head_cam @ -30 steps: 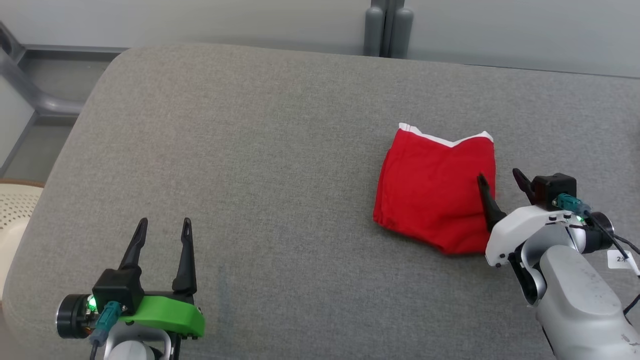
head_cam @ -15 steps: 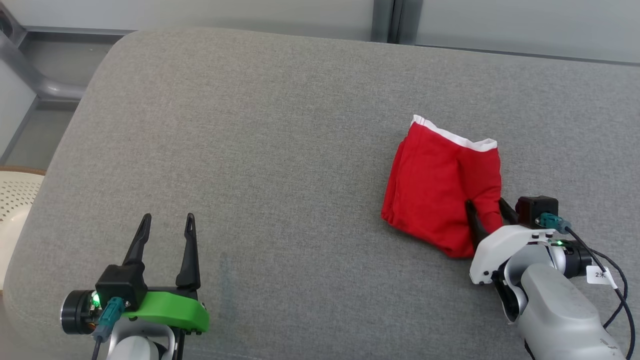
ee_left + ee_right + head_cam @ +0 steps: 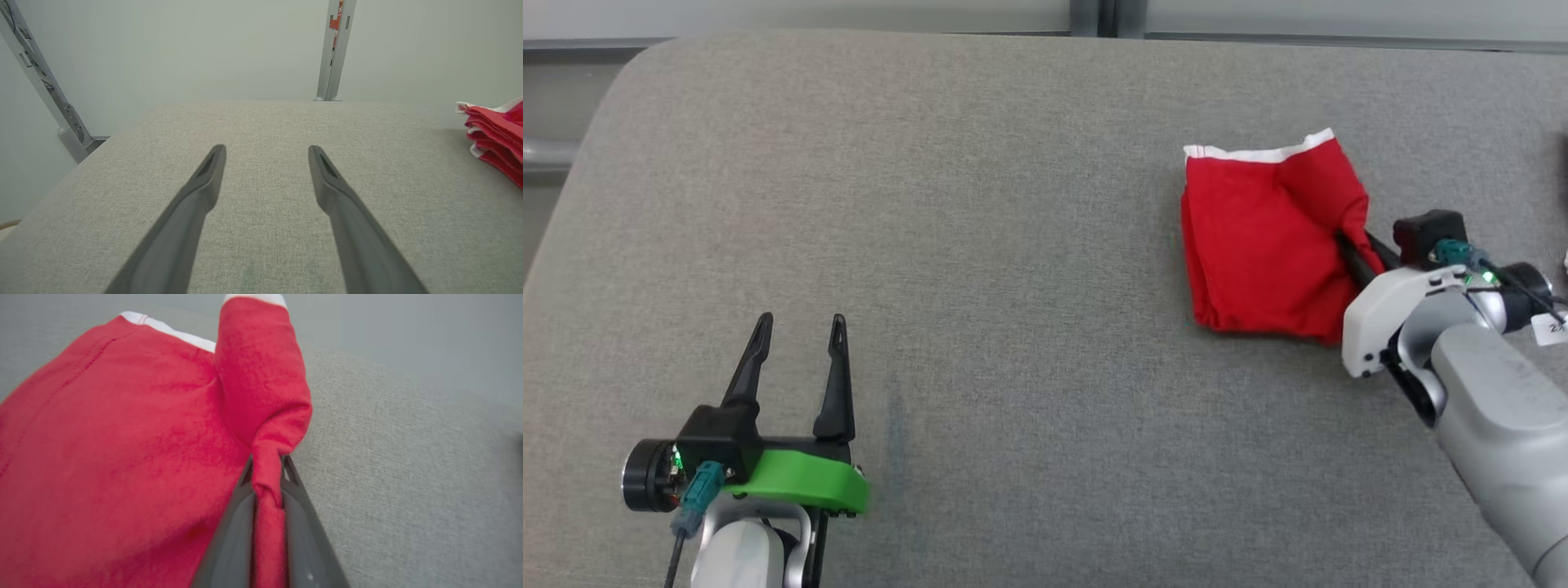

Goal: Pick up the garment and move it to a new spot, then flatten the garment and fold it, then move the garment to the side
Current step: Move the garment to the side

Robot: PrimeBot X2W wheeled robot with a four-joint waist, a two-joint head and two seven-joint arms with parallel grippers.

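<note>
A: Where was the folded red cloth garment with a white band?
B: On the broad grey fabric-covered cushion, right half, nearer its far edge than its near one. White band faced the cushion's far edge. Folded in several layers – the left wrist cam caught the stacked red and white edges.
A: R gripper?
B: Clenched on the garment. Right wrist cam: both dark fingers pressed together w/ a pinch of red cloth between them, taken from the garment's right edge. That pinched bit was drawn up into a ridge above the cushion; the rest of the garment looked to lie on the cushion.
A: And the L gripper?
B: Released, jaws wide apart, nothing between them. It hung over the cushion's near-left part, fingers pointing at the cushion's far edge, well apart from the garment.
A: Anything beyond the cushion?
B: Pale wall behind its far edge, w/ an upright grey metal post rising just behind that edge. Slanted metal bar off the cushion's far-left corner
</note>
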